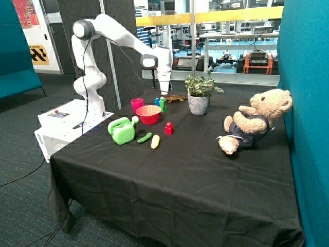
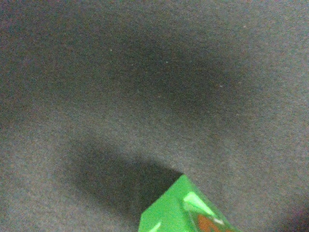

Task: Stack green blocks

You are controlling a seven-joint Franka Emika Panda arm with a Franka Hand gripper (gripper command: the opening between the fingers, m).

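Franka arm reaches over the far side of the black-clothed table [image 1: 180, 170], gripper [image 1: 163, 94] pointing down right above the green blocks [image 1: 162, 104]. Cannot tell the finger state from either view.

Green blocks sit just behind the red bowl [image 1: 148, 113], beside a blue brick [image 1: 157, 101]. From the outside view they read as one on top of the other, but they're too small there to confirm a seated stack. Wrist view shows only one green block corner [image 2: 176, 210] on the dark cloth with its shadow next to it; there's an orange-red patch on that block's face, unclear what it is.

Other stuff on the table:
- pink cup [image 1: 136, 104] beside the bowl
- light-green watering can [image 1: 121, 130] nearer the front edge
- green and yellow toy veg [image 1: 149, 139] next to the can
- red brick [image 1: 168, 128] in front of the bowl, apart from it
- potted plant [image 1: 199, 95] close to the blocks
- teddy bear [image 1: 251, 122] well apart, at the teal partition side
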